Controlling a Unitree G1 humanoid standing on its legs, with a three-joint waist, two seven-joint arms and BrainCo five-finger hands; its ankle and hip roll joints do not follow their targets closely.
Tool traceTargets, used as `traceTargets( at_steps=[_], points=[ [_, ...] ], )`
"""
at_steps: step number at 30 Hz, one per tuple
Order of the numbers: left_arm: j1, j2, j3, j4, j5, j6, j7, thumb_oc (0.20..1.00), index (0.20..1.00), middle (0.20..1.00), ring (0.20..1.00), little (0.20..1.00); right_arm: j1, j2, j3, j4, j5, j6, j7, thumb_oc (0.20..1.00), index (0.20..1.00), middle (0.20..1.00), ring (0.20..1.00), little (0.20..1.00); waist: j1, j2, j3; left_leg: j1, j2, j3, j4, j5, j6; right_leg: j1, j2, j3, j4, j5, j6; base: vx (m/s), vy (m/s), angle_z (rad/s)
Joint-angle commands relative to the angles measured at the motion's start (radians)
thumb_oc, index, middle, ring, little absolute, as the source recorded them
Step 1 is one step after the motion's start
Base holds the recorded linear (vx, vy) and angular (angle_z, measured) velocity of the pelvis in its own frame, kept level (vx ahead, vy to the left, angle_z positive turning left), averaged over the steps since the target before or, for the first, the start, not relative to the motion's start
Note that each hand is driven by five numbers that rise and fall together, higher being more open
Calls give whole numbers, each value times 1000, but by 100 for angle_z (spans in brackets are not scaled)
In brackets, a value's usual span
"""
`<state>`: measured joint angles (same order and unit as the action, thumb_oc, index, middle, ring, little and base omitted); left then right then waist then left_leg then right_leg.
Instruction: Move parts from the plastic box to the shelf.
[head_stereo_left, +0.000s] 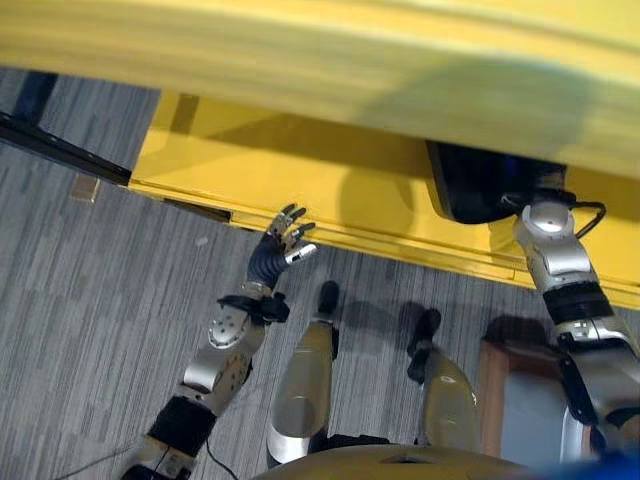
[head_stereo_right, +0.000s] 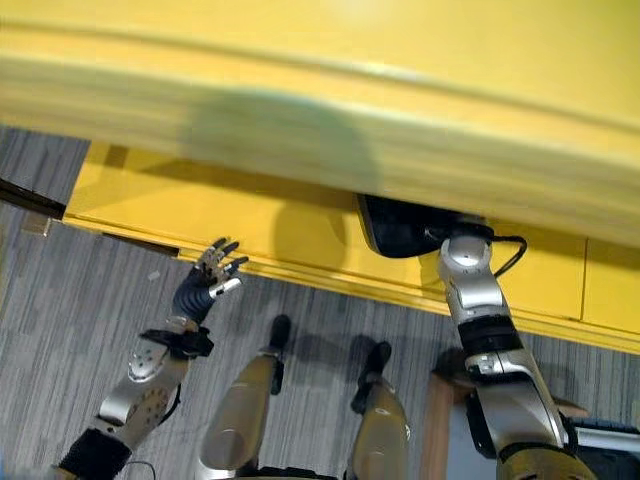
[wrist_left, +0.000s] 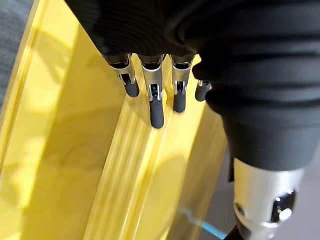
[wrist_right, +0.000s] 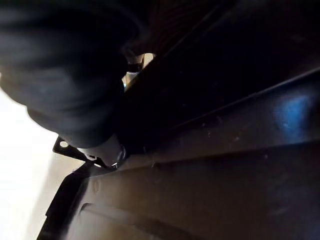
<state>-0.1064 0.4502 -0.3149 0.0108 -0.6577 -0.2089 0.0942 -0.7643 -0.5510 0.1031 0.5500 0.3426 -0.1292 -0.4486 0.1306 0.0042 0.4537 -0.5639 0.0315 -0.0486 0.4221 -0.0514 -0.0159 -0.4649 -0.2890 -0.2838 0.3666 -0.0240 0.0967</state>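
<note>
A yellow shelf (head_stereo_left: 300, 175) spans the view, its upper board (head_stereo_left: 350, 70) nearest my head. On the lower board lies a black part (head_stereo_left: 475, 185), half hidden under the upper board. My right arm reaches in to it. In the right wrist view the right hand (wrist_right: 65, 75) lies tight against the black part (wrist_right: 225, 150), its fingers hidden. My left hand (head_stereo_left: 283, 245) hovers at the lower board's front edge with straight, spread fingers (wrist_left: 156, 100) and holds nothing. A box (head_stereo_left: 520, 400) with a brown rim stands on the floor at the lower right, beside my right arm.
Grey carpet lies in front of the shelf. A dark bar (head_stereo_left: 60, 150) runs across the floor at the far left, with a small wooden block (head_stereo_left: 85, 188) beside it. The shelf's front edge (head_stereo_left: 400, 250) crosses the view just ahead of my left arm and beneath my right arm.
</note>
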Motion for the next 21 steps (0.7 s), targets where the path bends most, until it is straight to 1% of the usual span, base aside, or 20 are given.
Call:
traceTargets(
  at_steps=[1,5,8,9,12,13,14,15,21],
  points=[
    [78,-5,-26,-45,11,-10,25,1000,1000,1000,1000,1000,-33,-78,9,-32,53,-69,-49,200,200,200,200,200,-6,2,-91,-17,10,33,-1,16,-31,25,26,18,124,-77,0,-31,15,0],
    [54,-25,-37,-35,15,-10,48,1000,1000,1000,1000,1000,-97,-112,20,49,73,-69,-61,200,200,200,200,200,-12,10,-79,-121,13,25,123,-27,-25,-84,19,42,246,-123,-15,-47,22,-6],
    [39,-36,-47,-28,20,-8,59,1000,1000,1000,1000,1000,-109,-124,21,82,77,-67,-64,200,200,200,200,200,-21,17,-72,-174,12,21,189,-54,-22,-143,15,52,320,-158,-26,-3,1,-5],
    [37,-36,-48,-27,21,-8,61,1000,1000,1000,1000,1000,-114,-136,24,99,74,-63,-66,200,200,200,200,200,-23,16,-72,-175,12,17,210,-87,-27,-150,17,63,344,-184,-21,41,-14,-1],
    [37,-36,-52,-32,16,-15,63,1000,1000,1000,1000,1000,-139,-165,31,142,74,-65,-68,200,200,200,200,200,-25,20,-74,-217,17,15,250,-100,-28,-192,17,70,381,-197,-27,-18,-5,0],
    [36,-29,-56,-36,10,-19,68,1000,1000,1000,1000,1000,-187,-194,46,200,82,-69,-70,200,200,200,200,200,-23,22,-76,-249,21,14,280,-110,-27,-230,14,76,409,-205,-28,-43,11,-8],
    [36,-29,-56,-36,10,-20,68,1000,1000,1000,1000,1000,-189,-195,47,203,82,-69,-70,200,200,200,200,200,-23,22,-77,-252,22,14,282,-111,-27,-233,14,77,410,-205,-28,-57,14,-7],
    [35,-27,-59,-37,8,-20,71,1000,1000,1000,1000,1000,-206,-217,55,233,86,-69,-71,200,200,200,200,200,-26,23,-78,-272,24,15,302,-116,-27,-252,13,80,426,-209,-30,-32,8,-5],
    [28,-18,-64,-30,1,-28,74,1000,1000,1000,1000,1000,-283,-266,101,360,102,-63,-59,200,200,200,200,200,-27,23,-89,-304,25,11,318,-120,-28,-288,14,83,446,-219,-33,-11,1,-1]
  ],
)
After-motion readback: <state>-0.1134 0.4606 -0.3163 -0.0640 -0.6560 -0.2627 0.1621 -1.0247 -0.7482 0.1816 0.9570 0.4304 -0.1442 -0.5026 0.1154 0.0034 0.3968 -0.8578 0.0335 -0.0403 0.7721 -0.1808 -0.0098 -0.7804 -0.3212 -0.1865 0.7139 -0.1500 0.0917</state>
